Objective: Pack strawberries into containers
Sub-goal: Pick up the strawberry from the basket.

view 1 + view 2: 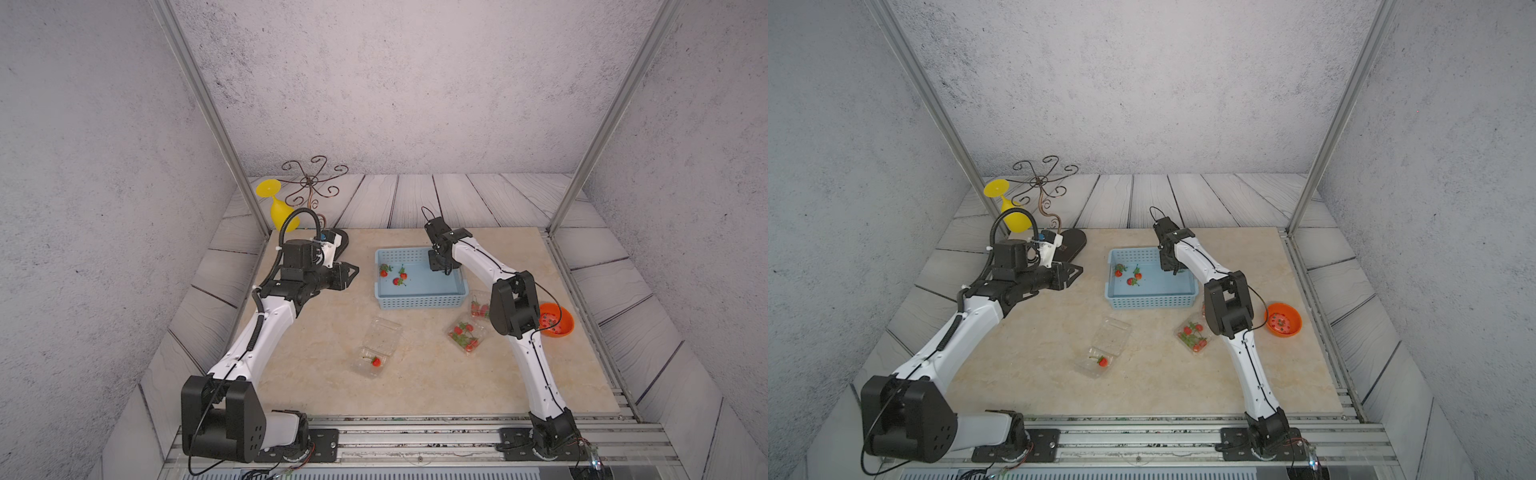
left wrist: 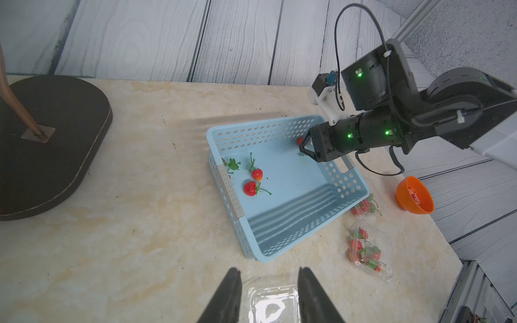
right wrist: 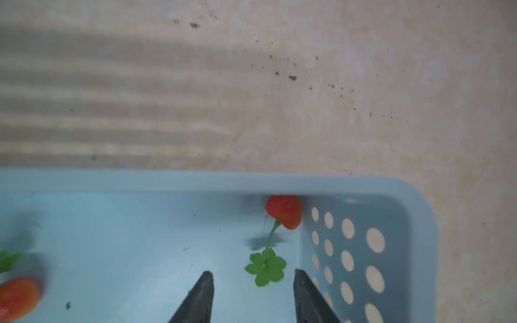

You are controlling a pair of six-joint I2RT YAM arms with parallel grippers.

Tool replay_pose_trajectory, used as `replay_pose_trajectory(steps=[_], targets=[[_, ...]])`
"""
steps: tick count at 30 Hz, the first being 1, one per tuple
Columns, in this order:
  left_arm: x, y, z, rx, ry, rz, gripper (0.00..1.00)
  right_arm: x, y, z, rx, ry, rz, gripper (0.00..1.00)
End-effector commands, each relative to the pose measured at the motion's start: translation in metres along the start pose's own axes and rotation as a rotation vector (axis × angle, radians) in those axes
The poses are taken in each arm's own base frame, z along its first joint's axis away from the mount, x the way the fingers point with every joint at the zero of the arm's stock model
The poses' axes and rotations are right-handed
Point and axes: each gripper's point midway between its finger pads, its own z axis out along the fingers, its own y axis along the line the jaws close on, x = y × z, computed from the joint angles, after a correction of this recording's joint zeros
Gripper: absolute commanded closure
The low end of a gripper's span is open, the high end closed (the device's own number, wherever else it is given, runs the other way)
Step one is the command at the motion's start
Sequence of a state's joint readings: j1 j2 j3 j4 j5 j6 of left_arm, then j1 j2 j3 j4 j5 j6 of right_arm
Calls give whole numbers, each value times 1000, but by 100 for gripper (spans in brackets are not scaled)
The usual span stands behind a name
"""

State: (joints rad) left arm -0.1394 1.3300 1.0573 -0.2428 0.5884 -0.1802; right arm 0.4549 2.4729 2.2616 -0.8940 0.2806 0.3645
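Two obstacles far left, the yellow glass and wire stand, sit behind your left gripper, jaws slightly apart, empty. Three strawberries lie at the left end of the basket. Your arm blocks a fourth strawberry in both top views. The right wrist view shows it in the far right corner, leafy cap between the parted tips of your right gripper. Two containers holding berries and the orange bowl sit right.

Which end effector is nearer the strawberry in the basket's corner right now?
Right. The right end effector is inside the basket, jaws open, just short of the leaf on that strawberry. The left end effector hangs outside the basket, beyond its opposite end.
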Motion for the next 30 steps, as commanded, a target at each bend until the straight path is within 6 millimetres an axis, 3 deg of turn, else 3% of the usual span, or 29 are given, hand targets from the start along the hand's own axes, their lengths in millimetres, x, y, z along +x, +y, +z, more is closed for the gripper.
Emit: replay_pose_trajectory(steps=[1,11,21,25,30], targets=[[3,3,1,-1,2,1,62,6,-9,12,69,23,5,52],[4,5,2,-6,8,0,62,10,-11,38,65,51,22,57],[4,6,1,-8,8,-1,62,21,-4,51,29,93,23,70],[4,6,1,-8,5,-1,62,17,-1,42,2,79,29,81],[3,6,1,-9,4,1,62,2,-1,15,-38,22,30,94]])
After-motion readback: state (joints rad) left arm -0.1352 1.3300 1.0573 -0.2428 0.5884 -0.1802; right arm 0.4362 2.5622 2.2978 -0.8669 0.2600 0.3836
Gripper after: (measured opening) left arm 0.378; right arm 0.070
